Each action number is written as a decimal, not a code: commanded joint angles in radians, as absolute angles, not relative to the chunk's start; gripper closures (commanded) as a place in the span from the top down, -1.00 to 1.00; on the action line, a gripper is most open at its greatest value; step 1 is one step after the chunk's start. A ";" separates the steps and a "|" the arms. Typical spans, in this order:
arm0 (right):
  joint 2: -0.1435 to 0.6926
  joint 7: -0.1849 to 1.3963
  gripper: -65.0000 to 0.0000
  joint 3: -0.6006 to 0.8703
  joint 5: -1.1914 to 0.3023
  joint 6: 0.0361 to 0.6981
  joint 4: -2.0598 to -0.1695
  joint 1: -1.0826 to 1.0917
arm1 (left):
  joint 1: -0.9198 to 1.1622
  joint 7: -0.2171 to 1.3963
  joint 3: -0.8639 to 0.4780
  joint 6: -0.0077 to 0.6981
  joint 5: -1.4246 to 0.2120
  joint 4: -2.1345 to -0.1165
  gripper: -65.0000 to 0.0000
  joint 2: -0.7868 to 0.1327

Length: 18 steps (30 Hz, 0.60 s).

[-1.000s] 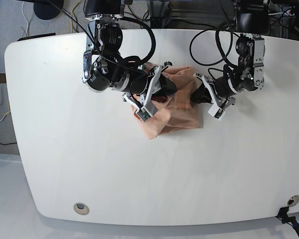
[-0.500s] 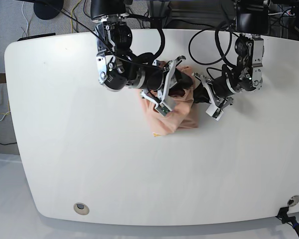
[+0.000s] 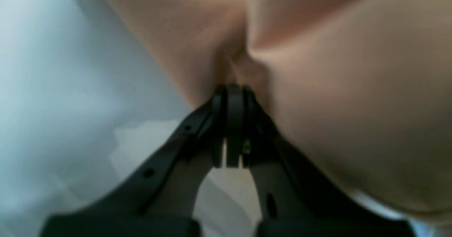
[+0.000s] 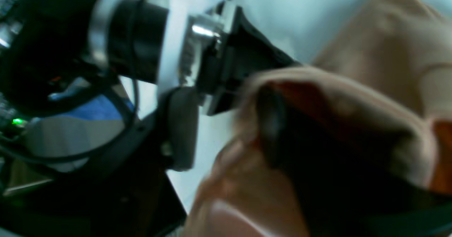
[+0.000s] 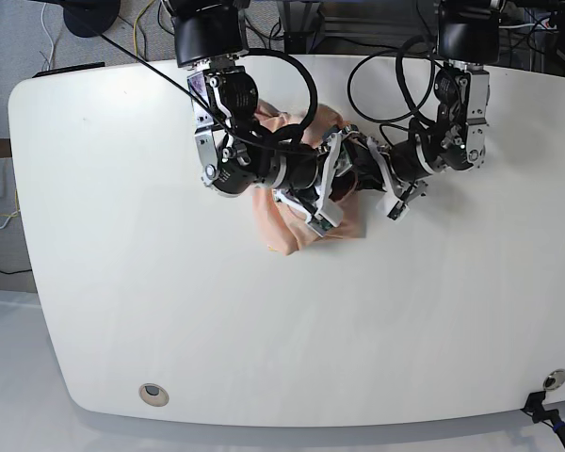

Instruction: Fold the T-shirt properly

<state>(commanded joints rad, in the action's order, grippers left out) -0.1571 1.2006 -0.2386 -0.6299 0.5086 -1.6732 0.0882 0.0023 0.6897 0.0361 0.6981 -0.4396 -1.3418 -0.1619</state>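
Observation:
The peach T-shirt (image 5: 281, 224) lies bunched at the back middle of the white table (image 5: 169, 311). In the base view, my right gripper (image 5: 342, 181) reaches across the shirt from the left, with a fold of cloth draped over it. The blurred right wrist view shows the T-shirt (image 4: 370, 99) wrapped over one dark finger (image 4: 279, 131), the jaws wide apart. My left gripper (image 5: 370, 177) comes in from the right, almost touching the other. Its jaws are shut on an edge of the T-shirt (image 3: 335, 106), shown by the left gripper (image 3: 229, 90) in its own view. No print is visible.
Black cables (image 5: 395, 75) loop from both arms over the table's back edge. The left arm's wrist (image 4: 212, 53) sits very near the right gripper. A round fitting (image 5: 152, 394) lies near the front left edge, and another (image 5: 554, 379) at the front right.
My right arm has swung toward the view's right, dragging the shirt's fold over itself toward the left gripper. The left gripper has shifted slightly inward. The cloth bundle is now narrower.

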 joint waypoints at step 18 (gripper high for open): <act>0.094 1.199 0.00 -0.302 -0.628 0.516 -1.880 0.225 | 0.001 0.690 0.031 0.698 -0.440 -1.346 -1.00 -0.231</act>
<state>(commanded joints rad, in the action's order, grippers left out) 0.0944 1.1991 -0.3015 -0.6283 0.5163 -1.8804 0.2248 0.0008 0.6897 0.0315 0.6981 -0.4396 -1.3464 -0.2309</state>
